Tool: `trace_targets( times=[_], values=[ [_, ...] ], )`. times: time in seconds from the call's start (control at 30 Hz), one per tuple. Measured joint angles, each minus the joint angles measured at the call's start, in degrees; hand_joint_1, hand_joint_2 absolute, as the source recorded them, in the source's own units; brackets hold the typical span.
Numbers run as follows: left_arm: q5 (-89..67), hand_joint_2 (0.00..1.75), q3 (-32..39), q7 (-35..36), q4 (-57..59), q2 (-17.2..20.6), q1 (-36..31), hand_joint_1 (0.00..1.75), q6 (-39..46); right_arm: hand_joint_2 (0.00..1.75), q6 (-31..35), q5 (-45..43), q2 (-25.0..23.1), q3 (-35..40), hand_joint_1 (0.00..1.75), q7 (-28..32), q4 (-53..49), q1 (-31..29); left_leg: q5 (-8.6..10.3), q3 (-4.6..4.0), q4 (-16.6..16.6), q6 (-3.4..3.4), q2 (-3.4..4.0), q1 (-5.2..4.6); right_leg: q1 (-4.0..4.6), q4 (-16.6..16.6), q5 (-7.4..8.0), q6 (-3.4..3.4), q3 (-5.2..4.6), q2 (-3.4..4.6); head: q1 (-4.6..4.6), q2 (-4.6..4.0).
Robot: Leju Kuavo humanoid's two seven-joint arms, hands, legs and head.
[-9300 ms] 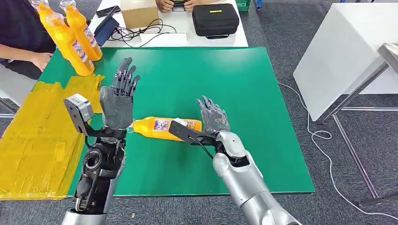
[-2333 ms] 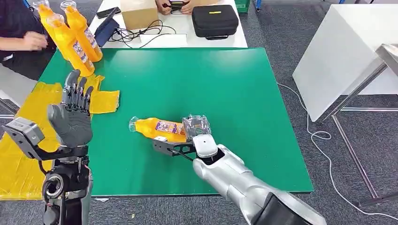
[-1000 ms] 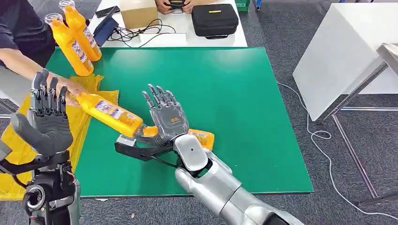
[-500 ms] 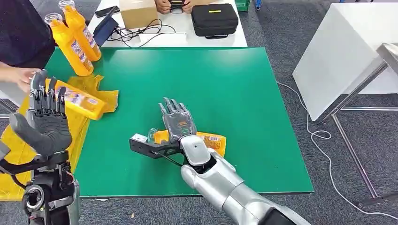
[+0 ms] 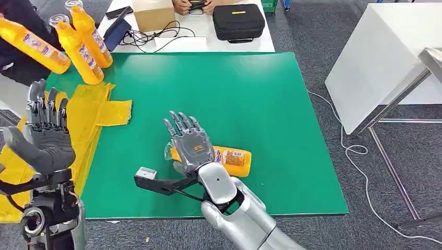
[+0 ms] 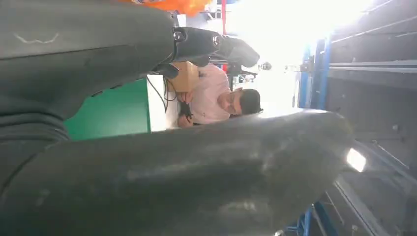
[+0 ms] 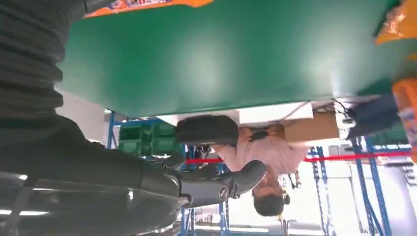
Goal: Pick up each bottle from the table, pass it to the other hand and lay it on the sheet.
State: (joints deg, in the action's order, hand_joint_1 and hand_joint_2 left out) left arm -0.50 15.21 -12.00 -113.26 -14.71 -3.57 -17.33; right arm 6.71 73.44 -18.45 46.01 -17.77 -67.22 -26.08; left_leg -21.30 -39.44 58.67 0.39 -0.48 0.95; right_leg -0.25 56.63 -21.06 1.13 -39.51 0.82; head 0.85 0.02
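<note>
Left hand [image 5: 44,138]: raised over the crumpled yellow plastic sheet [image 5: 86,112], fingers straight and apart, holding nothing.
Right hand [image 5: 190,143]: fingers spread, held over the bottle.
Orange plastic bottle [image 5: 232,160]: lying on the green table [image 5: 250,94], partly behind the right hand.

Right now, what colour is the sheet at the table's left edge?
Yellow. The sheet shows best in the head view, lying crumpled over the green table.

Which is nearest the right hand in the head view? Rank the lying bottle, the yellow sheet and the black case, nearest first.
1. Lying bottle: on the green table, right beside the right hand.
2. Yellow sheet: off to the left, over the table's left edge.
3. Black case: on the white table at the far side.
</note>
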Motion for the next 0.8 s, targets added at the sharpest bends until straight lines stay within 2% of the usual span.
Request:
trace_targets(
  times=[0.27, 0.8],
  values=[
    [0.0, 0.0, 0.2, 0.5, -0.1, -0.3, -0.4, 0.0, 0.3, 1.75, -0.5, 0.8, 2.1, 0.0, 0.0, 0.6, -6.5, 4.3, 0.01, 0.01, 0.0, 0.0, 0.0, 0.0, 0.0, 0.0, 0.03, 0.03, 0.01, 0.0, 0.0, 0.0],
    [-0.9, 0.0, 0.6, -0.2, -2.0, -1.4, 2.1, 0.0, 1.1, 1.75, -0.5, 3.8, 5.2, -4.2, 0.0, 0.7, -4.7, 9.0, -0.01, 0.0, 0.0, 0.01, 0.0, 0.0, 0.0, 0.0, 0.06, 0.08, 0.02, 0.0, 0.02, 0.0]
  ],
)
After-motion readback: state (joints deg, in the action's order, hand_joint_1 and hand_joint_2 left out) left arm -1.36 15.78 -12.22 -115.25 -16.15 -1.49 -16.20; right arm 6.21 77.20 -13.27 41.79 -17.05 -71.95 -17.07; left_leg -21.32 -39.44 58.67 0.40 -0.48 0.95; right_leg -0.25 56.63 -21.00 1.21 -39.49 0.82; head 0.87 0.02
